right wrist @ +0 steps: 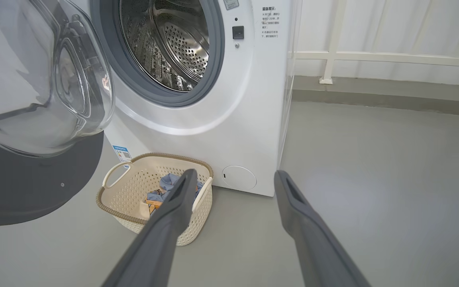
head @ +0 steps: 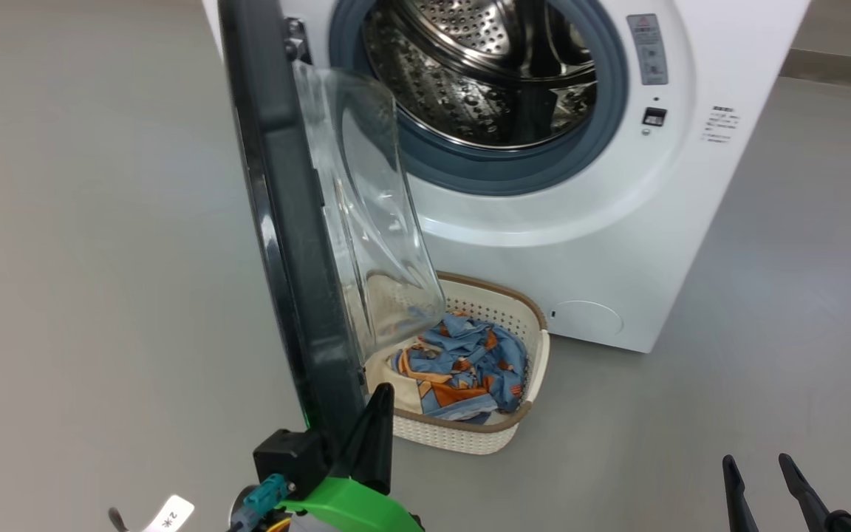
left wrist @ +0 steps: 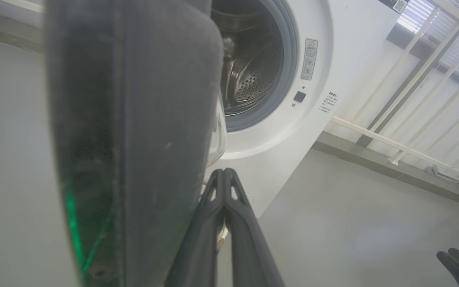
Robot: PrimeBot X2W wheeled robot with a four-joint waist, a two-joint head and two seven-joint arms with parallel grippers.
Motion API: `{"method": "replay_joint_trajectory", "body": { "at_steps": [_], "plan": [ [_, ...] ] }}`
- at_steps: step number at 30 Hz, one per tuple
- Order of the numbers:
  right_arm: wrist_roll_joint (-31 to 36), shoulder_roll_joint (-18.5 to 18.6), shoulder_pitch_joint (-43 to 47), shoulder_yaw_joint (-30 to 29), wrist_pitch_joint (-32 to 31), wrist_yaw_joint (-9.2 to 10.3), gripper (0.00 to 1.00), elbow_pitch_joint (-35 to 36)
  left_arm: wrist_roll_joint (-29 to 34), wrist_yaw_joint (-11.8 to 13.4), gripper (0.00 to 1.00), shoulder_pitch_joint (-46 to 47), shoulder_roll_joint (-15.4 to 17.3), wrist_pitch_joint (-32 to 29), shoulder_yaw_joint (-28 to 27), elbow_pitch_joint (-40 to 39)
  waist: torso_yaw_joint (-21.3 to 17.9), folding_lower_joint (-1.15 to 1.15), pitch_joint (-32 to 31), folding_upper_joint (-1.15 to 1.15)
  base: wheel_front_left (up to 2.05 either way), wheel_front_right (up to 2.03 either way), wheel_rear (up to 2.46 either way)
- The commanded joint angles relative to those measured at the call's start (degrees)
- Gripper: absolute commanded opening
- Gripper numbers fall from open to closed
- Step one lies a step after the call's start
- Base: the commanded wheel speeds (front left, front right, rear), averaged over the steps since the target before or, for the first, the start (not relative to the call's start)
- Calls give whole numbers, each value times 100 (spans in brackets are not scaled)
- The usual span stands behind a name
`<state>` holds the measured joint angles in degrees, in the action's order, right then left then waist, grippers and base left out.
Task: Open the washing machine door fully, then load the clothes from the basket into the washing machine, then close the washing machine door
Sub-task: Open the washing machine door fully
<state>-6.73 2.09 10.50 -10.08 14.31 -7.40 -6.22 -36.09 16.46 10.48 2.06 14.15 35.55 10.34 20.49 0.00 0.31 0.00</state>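
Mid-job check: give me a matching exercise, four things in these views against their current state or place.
1. washing machine door
2. clothes
3. left gripper
4. right gripper

A. open, holding nothing
B. shut, by the door's lower edge
C. swung open
D. lying in the basket

Pairs: 1-C, 2-D, 3-B, 4-A

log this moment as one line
door open | left jaws shut beside its rim | right jaws open, empty | clothes in basket
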Motion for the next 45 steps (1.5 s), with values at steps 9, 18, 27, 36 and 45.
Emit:
{"method": "replay_joint_trajectory", "body": {
  "at_steps": [9,18,27,36,45],
  "plan": [
    [-53,79,-230,202,69,-9,100,113,153,94,0,133,83,85,-535,-52,574,0,73,0,0,0,0],
    [-28,79,-210,237,69,-9,100,114,330,46,0,275,196,85,-1115,265,912,0,135,0,0,0,0],
    [-29,274,-234,363,69,-9,100,134,490,-74,0,739,265,85,-2203,830,930,0,305,0,0,0,0],
    [-50,554,-299,484,69,-9,100,170,881,-90,0,1420,290,85,-3611,1386,682,0,709,0,0,0,0],
    [-102,803,-485,599,69,-9,100,220,1339,-257,0,1925,220,85,-4917,1716,398,0,1172,0,0,0,0]
  ]
}}
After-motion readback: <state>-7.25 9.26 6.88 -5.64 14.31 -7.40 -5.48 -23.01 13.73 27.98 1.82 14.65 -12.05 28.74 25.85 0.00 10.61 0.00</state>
